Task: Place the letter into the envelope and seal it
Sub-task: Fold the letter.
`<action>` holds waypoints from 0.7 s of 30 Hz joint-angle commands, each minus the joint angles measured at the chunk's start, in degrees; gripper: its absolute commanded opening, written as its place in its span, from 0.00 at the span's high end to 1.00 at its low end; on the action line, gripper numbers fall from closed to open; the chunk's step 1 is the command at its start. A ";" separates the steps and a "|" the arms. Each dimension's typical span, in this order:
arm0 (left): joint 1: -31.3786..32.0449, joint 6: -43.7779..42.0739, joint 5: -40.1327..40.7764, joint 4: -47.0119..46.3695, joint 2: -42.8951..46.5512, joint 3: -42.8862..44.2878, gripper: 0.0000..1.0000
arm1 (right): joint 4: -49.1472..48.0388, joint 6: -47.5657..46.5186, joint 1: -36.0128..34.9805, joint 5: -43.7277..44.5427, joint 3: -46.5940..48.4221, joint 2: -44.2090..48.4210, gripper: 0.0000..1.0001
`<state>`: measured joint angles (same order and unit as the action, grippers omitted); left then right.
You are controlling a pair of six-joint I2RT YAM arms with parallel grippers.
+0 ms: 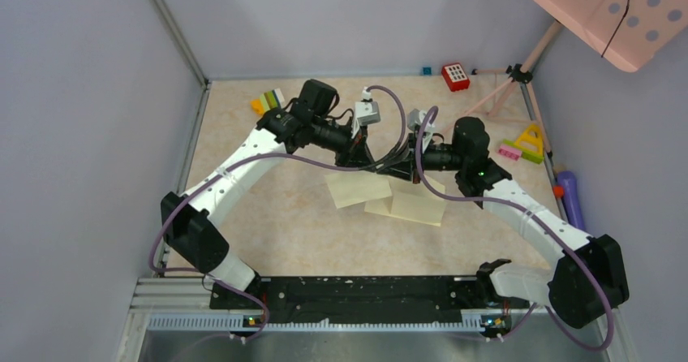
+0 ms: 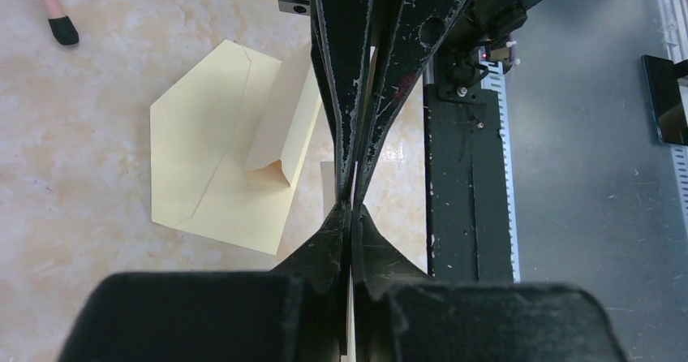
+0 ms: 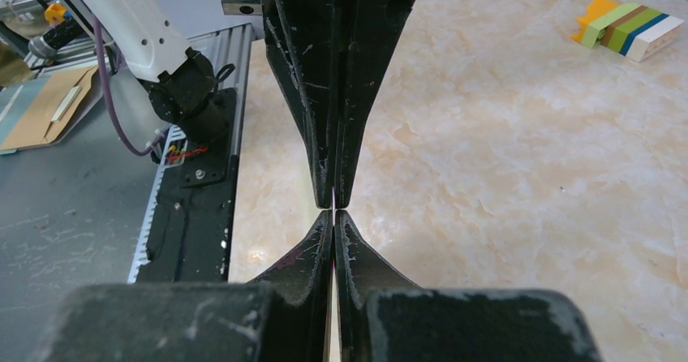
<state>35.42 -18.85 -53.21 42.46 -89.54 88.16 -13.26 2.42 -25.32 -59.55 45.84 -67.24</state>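
Observation:
The pale yellow envelope (image 2: 207,155) lies flat on the beige table with its pointed flap open; in the top view the envelope (image 1: 418,204) sits just under the two grippers. My left gripper (image 2: 351,206) and right gripper (image 3: 333,209) meet tip to tip above it, and from overhead the left gripper (image 1: 369,163) faces the right gripper (image 1: 406,167). Each is shut on a thin edge of the letter (image 2: 280,110), a cream sheet that hangs down to the envelope with one corner curled. The right wrist view shows only a hairline of paper between the jaws.
Striped coloured blocks (image 1: 268,101) lie at the far left, a red keypad toy (image 1: 455,75) at the back. A pink tripod (image 1: 519,74), a yellow triangle toy (image 1: 529,141) and a purple tube (image 1: 570,196) stand on the right. The black base rail (image 1: 349,293) runs along the near edge.

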 commanded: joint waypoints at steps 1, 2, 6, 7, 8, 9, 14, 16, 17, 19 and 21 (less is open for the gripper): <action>0.39 0.70 -0.59 -1.50 -0.24 2.72 1.00 | -0.65 -1.64 0.31 0.14 2.58 0.27 1.00; 0.41 0.74 -0.54 -1.43 -0.20 2.66 1.00 | -0.65 -1.64 0.35 0.14 2.58 0.29 1.00; 0.38 -1.01 0.40 0.87 0.00 2.92 0.78 | -0.32 -2.04 0.36 0.33 2.65 1.02 1.00; 0.42 -1.93 1.16 1.74 0.24 2.83 0.69 | -0.10 -2.10 0.32 0.58 2.67 1.34 1.00; 0.39 -3.52 2.12 2.70 0.55 2.57 0.64 | 0.12 -2.15 0.35 0.84 2.67 1.73 1.00; 0.35 -4.32 3.21 3.33 1.04 2.22 0.62 | 0.30 -2.99 0.43 1.04 2.67 2.06 1.00; -0.21 -8.26 5.22 8.12 1.02 2.03 1.00 | 0.49 -4.02 0.49 1.11 2.67 2.92 1.00; -0.31 -9.50 5.46 9.84 0.73 2.29 1.00 | 0.68 -3.98 0.54 1.02 2.75 3.06 1.00; -0.39 -9.91 5.70 10.33 0.81 2.20 0.99 | 0.75 -3.98 0.63 1.01 2.82 3.20 1.00; -0.89 -10.58 5.99 11.15 1.21 2.11 0.69 | 0.70 -3.93 0.93 0.94 2.78 3.44 1.00; -1.68 -10.87 6.20 11.43 2.02 1.78 0.56 | 0.59 -3.78 1.36 0.77 2.76 3.86 1.00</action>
<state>35.14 -27.20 -48.12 50.52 -89.54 88.75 -11.31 -0.43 -25.06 -58.35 45.87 -65.91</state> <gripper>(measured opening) 0.350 0.003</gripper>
